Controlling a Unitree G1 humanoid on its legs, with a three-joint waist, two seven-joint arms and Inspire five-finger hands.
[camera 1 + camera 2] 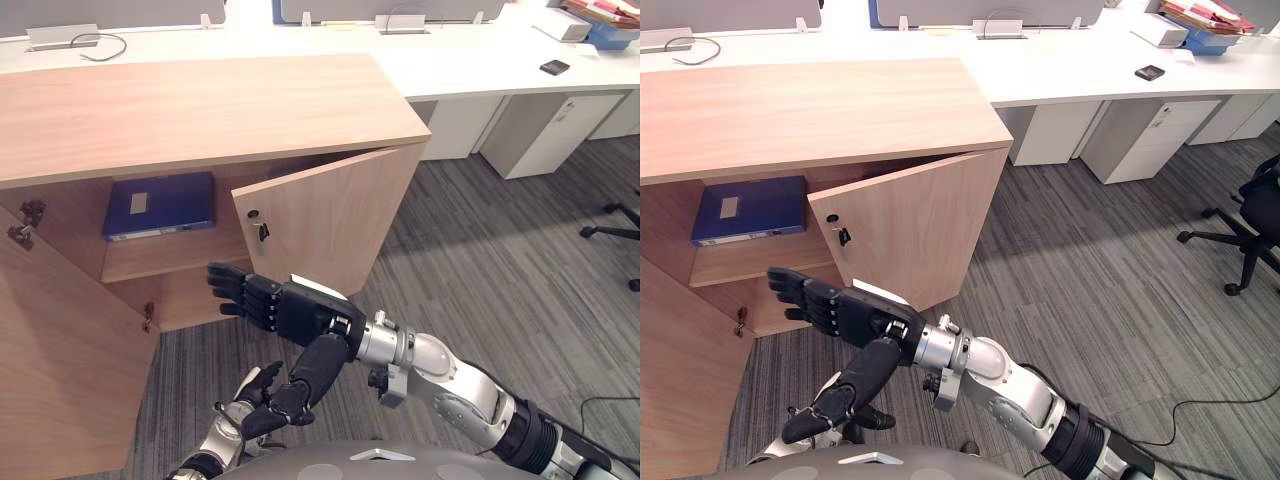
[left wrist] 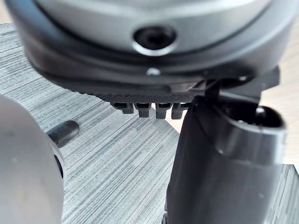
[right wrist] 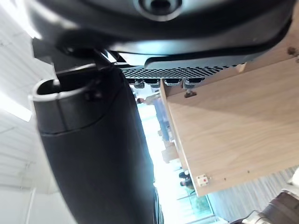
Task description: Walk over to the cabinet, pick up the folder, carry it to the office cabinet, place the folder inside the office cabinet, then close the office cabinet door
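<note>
The folder [image 1: 160, 205] already lies flat on the shelf [image 1: 170, 258] inside the cabinet [image 1: 200, 110], so only the closing seems left. The right hand [image 1: 265, 300] reaches out empty, fingers straight, just by the free edge of the half-open right door [image 1: 330, 220], probably to swing it shut. The left door [image 1: 60, 340] hangs wide. The left hand [image 1: 245, 395] waits low, seemingly relaxed and empty.

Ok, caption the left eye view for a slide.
Right hand, fingers straight, held out toward the half-open light wooden cabinet door; the flat blue folder lies on the shelf inside.
</note>
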